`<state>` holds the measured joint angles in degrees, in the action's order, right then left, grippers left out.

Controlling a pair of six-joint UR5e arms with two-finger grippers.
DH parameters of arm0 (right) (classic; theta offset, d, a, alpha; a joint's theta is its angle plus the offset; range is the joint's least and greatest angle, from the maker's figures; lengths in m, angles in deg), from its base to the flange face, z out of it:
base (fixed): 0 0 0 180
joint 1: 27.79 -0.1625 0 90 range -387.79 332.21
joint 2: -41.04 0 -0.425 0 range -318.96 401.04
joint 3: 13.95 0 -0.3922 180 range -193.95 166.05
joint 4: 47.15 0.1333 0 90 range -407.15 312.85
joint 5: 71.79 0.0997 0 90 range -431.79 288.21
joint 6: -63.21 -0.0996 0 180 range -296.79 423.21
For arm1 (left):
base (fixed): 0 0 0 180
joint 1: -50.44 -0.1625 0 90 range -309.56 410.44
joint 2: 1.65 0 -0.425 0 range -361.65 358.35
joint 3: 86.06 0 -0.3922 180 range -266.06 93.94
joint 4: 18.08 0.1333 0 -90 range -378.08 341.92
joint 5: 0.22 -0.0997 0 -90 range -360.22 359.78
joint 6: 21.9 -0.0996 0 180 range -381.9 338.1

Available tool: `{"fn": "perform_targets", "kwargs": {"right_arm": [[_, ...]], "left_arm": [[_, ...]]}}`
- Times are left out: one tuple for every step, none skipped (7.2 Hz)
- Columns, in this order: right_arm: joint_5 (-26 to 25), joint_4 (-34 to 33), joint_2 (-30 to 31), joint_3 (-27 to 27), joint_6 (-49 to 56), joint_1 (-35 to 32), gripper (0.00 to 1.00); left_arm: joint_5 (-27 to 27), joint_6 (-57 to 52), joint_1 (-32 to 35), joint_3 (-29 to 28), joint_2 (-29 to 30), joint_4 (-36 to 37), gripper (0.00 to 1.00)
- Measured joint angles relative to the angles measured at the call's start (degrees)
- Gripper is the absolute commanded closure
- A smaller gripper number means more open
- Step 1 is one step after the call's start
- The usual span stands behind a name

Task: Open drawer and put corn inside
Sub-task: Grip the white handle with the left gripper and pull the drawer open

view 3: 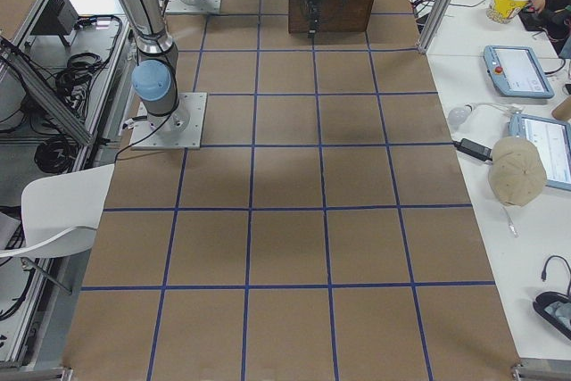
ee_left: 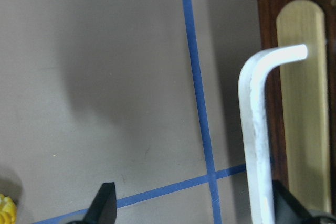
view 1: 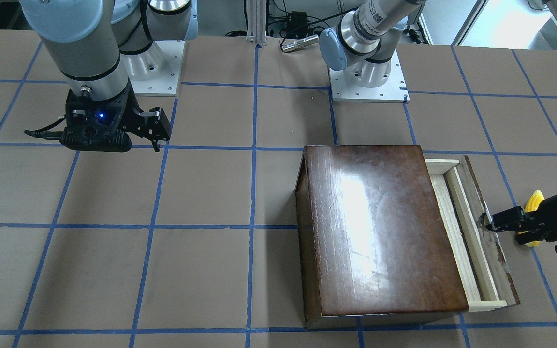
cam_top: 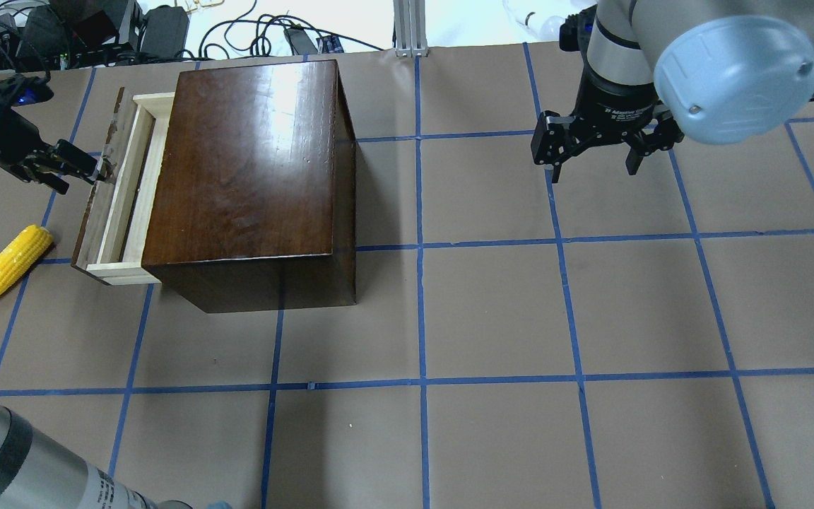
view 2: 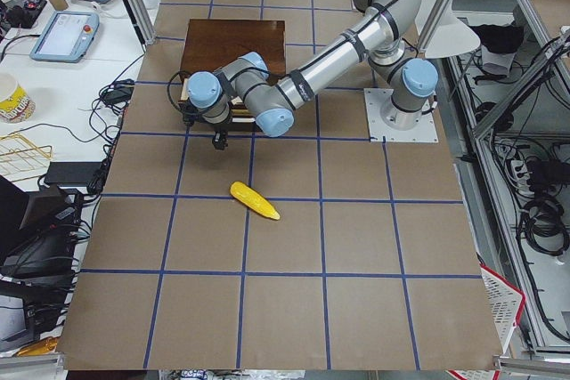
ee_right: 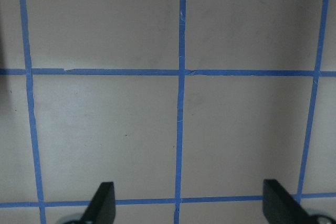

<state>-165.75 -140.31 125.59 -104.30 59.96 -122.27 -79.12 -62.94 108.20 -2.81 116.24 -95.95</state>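
Progress of the task at the drawer-opening stage. Wide shallow drawer of pale unfinished wood with a worn dark brown front panel (cam_top: 117, 212) stands partly drawn out of the glossy dark brown wooden box (cam_top: 251, 155), showing only a narrow strip of its interior. By judgement, this gap is too slim to take the cob lying flat. Left gripper (cam_top: 89, 168) sits at the drawer front. In its wrist view the jaws are apart and the pale bent handle bar (ee_left: 252, 129) lies between them, close to one finger, so the handle is straddled but not clamped. Yellow tapered corn cob (cam_top: 8, 267) lies on the brown paper-covered table with its blue tape grid (cam_top: 492, 304), just beside the drawer front and outside the drawer, untouched by either gripper. Right gripper (cam_top: 594, 170) hangs over bare table well apart from the box, jaws apart and holding nothing. Done: opening begun. Left to do: probably a wider pull, then grasping the corn and laying it in the drawer.
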Motion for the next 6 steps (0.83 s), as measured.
{"fn": "perform_targets", "kwargs": {"right_arm": [[0.0, 0.0, 0.0, 0.0, 0.0, 0.0, 0.0], [0.0, -0.01, 0.0, 0.0, 0.0, 0.0, 0.0], [0.0, -0.01, 0.0, 0.0, 0.0, 0.0, 0.0], [0.0, -0.01, 0.0, 0.0, 0.0, 0.0, 0.0], [0.0, -0.01, 0.0, 0.0, 0.0, 0.0, 0.0], [0.0, 0.01, 0.0, 0.0, 0.0, 0.0, 0.0]], "left_arm": [[-0.01, 0.0, -0.17, -0.01, 0.01, 0.26, 0.0], [-0.03, 0.0, -0.27, -0.01, 0.0, 0.38, 0.0], [-0.29, -0.02, -0.34, 0.02, -0.01, 0.46, 0.0], [-1.0, -0.4, -0.35, 0.1, -0.02, 0.86, 0.0], [-1.79, -1.14, -0.39, 0.18, -0.02, 1.63, 0.0], [-2.22, -1.66, -0.71, 0.17, -0.02, 2.05, 0.0]]}}
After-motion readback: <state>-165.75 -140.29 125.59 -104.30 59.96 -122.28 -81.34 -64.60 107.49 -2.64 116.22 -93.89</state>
